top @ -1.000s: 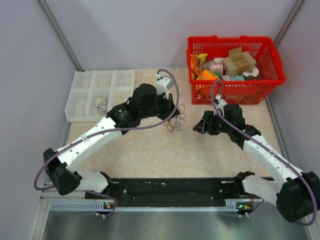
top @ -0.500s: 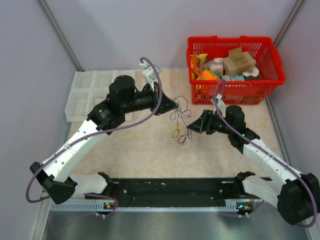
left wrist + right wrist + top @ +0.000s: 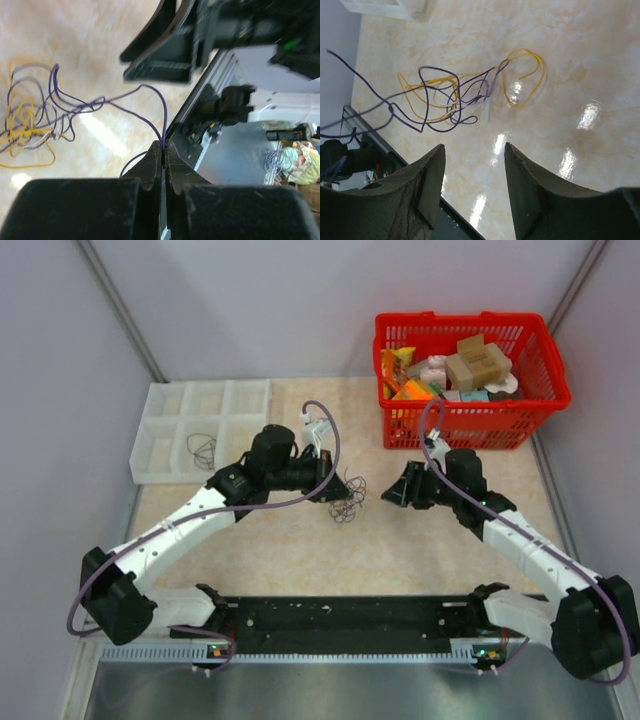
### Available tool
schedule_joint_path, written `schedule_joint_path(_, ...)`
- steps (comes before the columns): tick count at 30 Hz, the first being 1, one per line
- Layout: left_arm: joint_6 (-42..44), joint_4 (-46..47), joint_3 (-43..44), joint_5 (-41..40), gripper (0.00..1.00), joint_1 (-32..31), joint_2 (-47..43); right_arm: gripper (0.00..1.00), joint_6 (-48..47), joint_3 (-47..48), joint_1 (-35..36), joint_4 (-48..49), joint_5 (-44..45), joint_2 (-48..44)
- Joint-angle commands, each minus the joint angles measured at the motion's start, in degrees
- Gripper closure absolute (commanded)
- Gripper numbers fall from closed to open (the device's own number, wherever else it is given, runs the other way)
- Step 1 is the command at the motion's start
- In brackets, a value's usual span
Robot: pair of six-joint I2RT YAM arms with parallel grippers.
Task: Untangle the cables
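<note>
The cables point(image 3: 348, 500) hang from my left gripper as a small tangle of thin purple, yellow and pale wires above the beige table between the two arms. My left gripper point(image 3: 331, 490) sits just left of the tangle. In the left wrist view it point(image 3: 163, 150) is shut on one purple wire point(image 3: 161, 107), which runs from the jaws to the tangle point(image 3: 30, 120). My right gripper point(image 3: 388, 496) is just right of the tangle, a little apart from it. In the right wrist view it point(image 3: 474, 150) stands open with nothing between its fingers, and the tangle point(image 3: 452, 97) lies ahead of it.
A red basket point(image 3: 545, 360) of packaged items stands at the back right. A white compartment tray point(image 3: 160, 430) at the back left holds one coiled wire point(image 3: 202, 450). The black base rail point(image 3: 340, 615) runs along the near edge.
My left arm came down a little and shifted toward the near edge, still holding the purple wire. The right gripper's jaws have narrowed a little.
</note>
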Motion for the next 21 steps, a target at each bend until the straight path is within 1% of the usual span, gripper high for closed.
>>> schedule_joint_path(1,-0.7,3.3,-8.5,0.9,1.00,0.1,-2.7,0.50,-2.4,4.4,0.3,-2.1,2.8,4.0)
schedule_joint_path(4,0.3,1.4,-12.4,-1.0,1.00,0.0,-4.0,0.53,-3.8,6.9,1.6,-2.1,3.2,7.8)
schedule_joint_path(8,2.3,-4.2,-14.7,-4.6,1.00,0.1,-4.7,0.53,-5.8,10.1,6.9,-1.6,7.1,12.3)
schedule_joint_path(10,2.7,-5.4,-16.2,-7.2,1.00,0.1,-5.9,0.53,-6.0,11.2,8.5,-1.5,9.6,14.5)
schedule_joint_path(15,2.7,-6.0,-18.6,-9.3,1.00,0.1,-8.9,0.55,-6.7,11.6,11.3,0.8,10.2,17.8)
schedule_joint_path(18,3.1,-6.9,-18.8,-9.6,1.00,0.1,-8.8,0.55,-10.4,10.3,14.2,5.6,8.3,18.7)
schedule_joint_path(21,3.6,-7.0,-18.3,-9.8,1.00,0.1,-8.8,0.55,-12.6,6.2,14.9,14.5,5.3,18.5)
